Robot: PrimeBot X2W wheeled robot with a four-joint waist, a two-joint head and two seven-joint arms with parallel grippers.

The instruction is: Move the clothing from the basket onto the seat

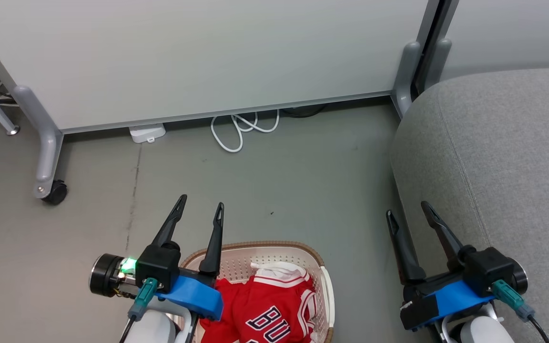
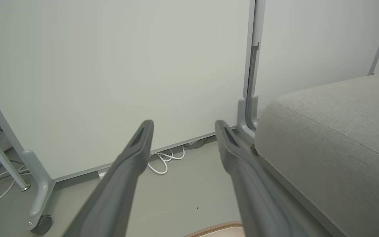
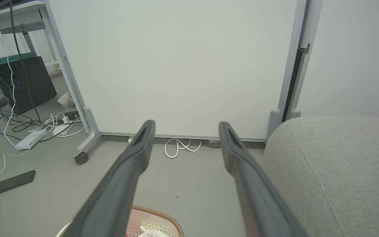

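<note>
— Fingers, both sides: how do they stand?

— My left fingers [image 1: 215, 240] are spread apart with nothing between them. My right fingers [image 1: 402, 247] are spread the same way and hold nothing either. Both pairs point across the grey floor [image 1: 303, 181] at the pale partition panel [image 1: 208, 57].

— Where is the clothing?

— The red clothing [image 1: 260, 309] lies heaped in the basket [image 1: 303, 247]. The basket sits on the floor back at the root of my left fingers, a little to their right, between the two pairs. White trim shows at the top of the heap.

— Any writing you can read?

— Black letters edged in white, "BU". The rest runs off the lower edge of the head view, so I cannot read more.

— And the seat?

— The light-grey seat [image 1: 503, 157] is just beside my right fingers, on their outer side, with a stitched seam running along it. Ahead of my left fingers a white cable [image 1: 236, 133] lies looped at the foot of the panel.
</note>
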